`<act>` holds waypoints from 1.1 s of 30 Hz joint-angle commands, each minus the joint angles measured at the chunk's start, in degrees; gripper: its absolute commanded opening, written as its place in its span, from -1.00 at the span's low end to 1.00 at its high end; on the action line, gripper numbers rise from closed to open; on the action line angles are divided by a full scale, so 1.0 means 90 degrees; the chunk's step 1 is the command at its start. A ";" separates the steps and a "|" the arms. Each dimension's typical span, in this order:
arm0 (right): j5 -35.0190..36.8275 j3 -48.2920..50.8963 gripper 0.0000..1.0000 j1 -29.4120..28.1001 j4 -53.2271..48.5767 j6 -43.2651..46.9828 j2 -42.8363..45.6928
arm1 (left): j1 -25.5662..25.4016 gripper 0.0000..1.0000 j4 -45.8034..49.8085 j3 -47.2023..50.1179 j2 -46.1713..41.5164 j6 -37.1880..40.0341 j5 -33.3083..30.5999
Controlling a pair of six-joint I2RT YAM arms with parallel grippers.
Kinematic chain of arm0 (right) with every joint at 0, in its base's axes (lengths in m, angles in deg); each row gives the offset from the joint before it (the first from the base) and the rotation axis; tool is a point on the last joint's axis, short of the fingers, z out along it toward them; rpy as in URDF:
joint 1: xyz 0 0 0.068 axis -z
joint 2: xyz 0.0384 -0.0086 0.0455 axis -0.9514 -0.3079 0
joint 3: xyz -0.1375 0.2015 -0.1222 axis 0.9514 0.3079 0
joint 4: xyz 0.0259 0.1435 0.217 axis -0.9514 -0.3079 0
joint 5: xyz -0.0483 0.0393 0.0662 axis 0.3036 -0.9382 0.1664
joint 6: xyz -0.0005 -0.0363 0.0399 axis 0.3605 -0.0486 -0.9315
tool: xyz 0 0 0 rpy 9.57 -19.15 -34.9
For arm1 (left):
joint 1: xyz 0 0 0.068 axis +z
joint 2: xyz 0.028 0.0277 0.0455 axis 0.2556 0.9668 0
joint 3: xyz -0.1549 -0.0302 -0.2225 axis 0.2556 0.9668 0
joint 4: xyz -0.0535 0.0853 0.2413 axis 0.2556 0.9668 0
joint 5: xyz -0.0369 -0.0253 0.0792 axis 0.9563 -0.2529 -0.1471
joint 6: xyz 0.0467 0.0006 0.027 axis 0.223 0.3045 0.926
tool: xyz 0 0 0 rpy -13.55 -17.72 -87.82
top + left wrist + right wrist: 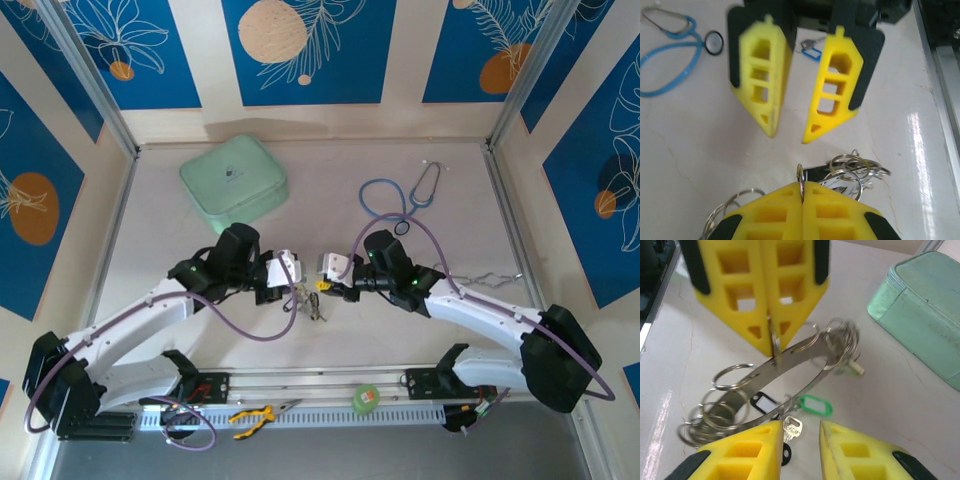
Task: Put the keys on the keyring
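The keyring (801, 351), a wide flat silvery band, hangs tilted well above the table with several small split rings (715, 407) strung on it. My left gripper (773, 351) is shut on one of the small split rings; in the left wrist view that small ring's edge (801, 176) pokes up between the closed yellow fingers of that gripper (802, 189). My right gripper (800, 427) stands open just in front of the ring. A silver key (793, 428) with a green tag (815, 405) lies below and beyond its fingertips, seen through the gap between them. A black tag (763, 402) lies under the ring. Another key with a blue tag (811, 50) lies behind the right gripper (789, 135).
A mint-green zip case (234, 178) sits at the back left, close to the ring in the right wrist view (920, 310). A blue stethoscope (400, 195) lies at the back right. Yellow pliers (255, 413) and a green tape roll (366, 398) rest on the front rail.
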 commanded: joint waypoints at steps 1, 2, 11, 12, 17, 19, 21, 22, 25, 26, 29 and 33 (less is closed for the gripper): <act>-0.0520 -0.0379 -0.48 -0.0047 -0.0277 0.0067 -0.0240 | -0.0041 -1.00 0.0476 -0.0213 0.0118 -0.0070 0.0267; -0.0567 -0.0408 -0.49 -0.0053 -0.0290 0.0072 -0.0304 | -0.0038 -1.00 0.0484 -0.0201 0.0147 -0.0057 0.0260; -0.1329 -0.0683 -0.49 -0.0193 -0.0629 0.0244 -0.0733 | -0.0024 -1.00 0.0307 0.0070 0.0223 0.0119 0.0264; -0.1370 -0.0682 -0.49 -0.0200 -0.0678 0.0243 -0.0755 | -0.0024 -1.00 0.0298 0.0079 0.0221 0.0144 0.0283; -0.1406 -0.0720 -0.49 -0.0210 -0.0646 0.0232 -0.0808 | -0.0025 -1.00 0.0297 0.0106 0.0218 0.0187 0.0339; -0.1359 -0.0714 -0.51 -0.0219 -0.0567 0.0220 -0.0833 | -0.0025 -1.00 0.0273 0.0123 0.0192 0.0232 0.0412; -0.1329 -0.0721 -0.52 -0.0228 -0.0502 0.0196 -0.0862 | -0.0018 -1.00 0.0243 0.0150 0.0161 0.0254 0.0464; -0.1328 -0.0721 -0.53 -0.0230 -0.0489 0.0195 -0.0870 | -0.0020 -1.00 0.0229 0.0161 0.0141 0.0266 0.0489; -0.1357 -0.0723 -0.55 -0.0256 -0.0416 0.0169 -0.0907 | -0.0025 -1.00 0.0177 0.0195 0.0093 0.0295 0.0545; -0.1366 -0.0728 -0.57 -0.0267 -0.0397 0.0157 -0.0915 | -0.0025 -1.00 0.0172 0.0202 0.0085 0.0310 0.0567; -0.1366 -0.0751 -0.62 -0.0307 -0.0358 0.0127 -0.0969 | -0.0025 -1.00 0.0109 0.0212 0.0061 0.0307 0.0589; -0.1362 -0.0752 -0.68 -0.0344 -0.0255 0.0071 -0.1043 | -0.0017 -1.00 0.0065 0.0224 0.0053 0.0301 0.0683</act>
